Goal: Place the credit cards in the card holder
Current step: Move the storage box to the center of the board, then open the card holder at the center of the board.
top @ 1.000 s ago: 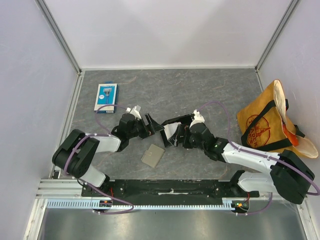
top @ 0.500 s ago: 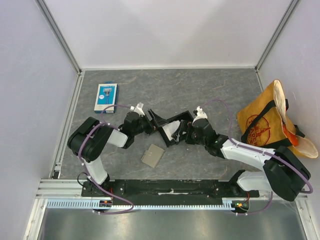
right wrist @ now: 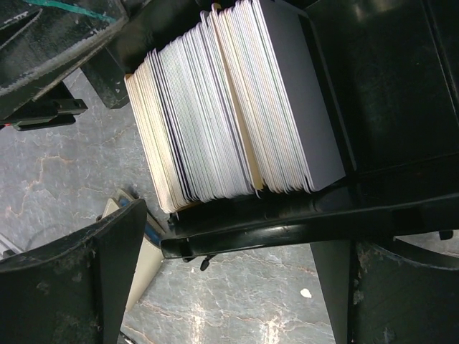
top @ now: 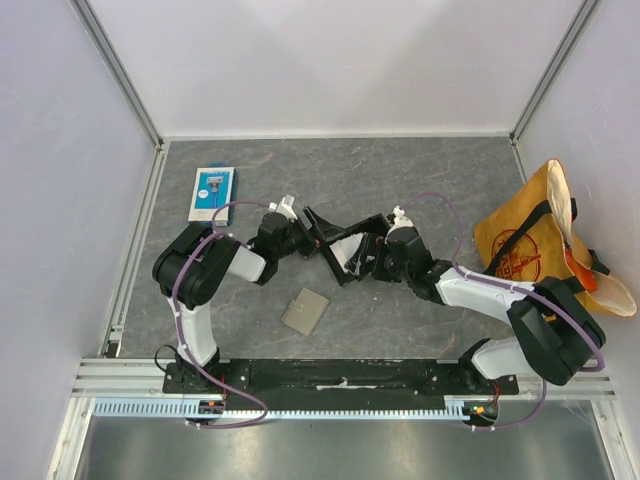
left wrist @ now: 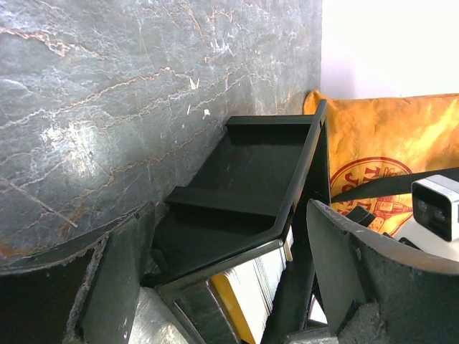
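Card holder (top: pixel 305 311) lies flat on table (top: pixel 420 180), nearest. Beyond it, credit cards (right wrist: pixel 229 107) stacked on edge in black tray (right wrist: pixel 373 86): thin, stiff, slick, light; probably pinch one by exposed edge. Left gripper (top: pixel 300 238) and right gripper (top: pixel 375 262) fingers released, spread wide around tray.

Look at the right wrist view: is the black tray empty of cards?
No, a dense stack of credit cards stands on edge inside the black tray.
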Controlling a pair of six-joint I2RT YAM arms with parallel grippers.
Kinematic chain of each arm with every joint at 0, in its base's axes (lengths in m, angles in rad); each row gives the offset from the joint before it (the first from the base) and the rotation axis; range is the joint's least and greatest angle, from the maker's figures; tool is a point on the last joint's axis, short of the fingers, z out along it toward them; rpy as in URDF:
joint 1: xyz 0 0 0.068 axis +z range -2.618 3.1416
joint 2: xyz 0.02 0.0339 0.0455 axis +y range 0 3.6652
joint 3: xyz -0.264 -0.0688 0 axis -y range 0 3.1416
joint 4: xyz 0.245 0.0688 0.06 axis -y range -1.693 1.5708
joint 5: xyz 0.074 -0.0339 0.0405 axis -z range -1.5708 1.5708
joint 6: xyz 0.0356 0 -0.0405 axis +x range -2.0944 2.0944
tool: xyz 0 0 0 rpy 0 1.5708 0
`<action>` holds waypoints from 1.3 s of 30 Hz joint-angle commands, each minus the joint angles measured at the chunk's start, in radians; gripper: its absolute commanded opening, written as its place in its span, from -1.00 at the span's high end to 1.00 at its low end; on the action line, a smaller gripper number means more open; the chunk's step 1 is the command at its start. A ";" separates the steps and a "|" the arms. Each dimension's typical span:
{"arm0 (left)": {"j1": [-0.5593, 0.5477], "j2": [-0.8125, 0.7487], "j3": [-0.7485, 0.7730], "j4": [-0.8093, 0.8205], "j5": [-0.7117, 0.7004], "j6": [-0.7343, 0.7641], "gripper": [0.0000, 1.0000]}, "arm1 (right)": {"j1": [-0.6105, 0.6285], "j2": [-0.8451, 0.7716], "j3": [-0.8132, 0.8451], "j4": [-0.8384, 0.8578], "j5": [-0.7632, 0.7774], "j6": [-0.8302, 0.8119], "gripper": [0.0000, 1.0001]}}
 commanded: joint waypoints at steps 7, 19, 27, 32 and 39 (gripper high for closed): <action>0.005 -0.122 -0.011 -0.109 -0.029 0.083 -0.88 | -0.014 -0.131 0.003 -0.063 -0.049 -0.079 -0.96; 0.002 -0.620 -0.230 -0.660 -0.261 0.308 -0.80 | 0.129 -0.360 -0.152 -0.086 -0.035 0.092 -0.90; -0.022 -1.002 -0.443 -0.878 -0.281 0.255 -0.53 | 0.333 -0.209 -0.223 0.181 0.161 0.327 -0.65; -0.036 -1.050 -0.457 -0.945 -0.275 0.261 -0.24 | 0.443 -0.016 -0.158 0.235 0.254 0.423 -0.56; -0.081 -1.065 -0.502 -0.948 -0.240 0.244 0.25 | 0.562 0.150 -0.129 0.332 0.361 0.565 -0.44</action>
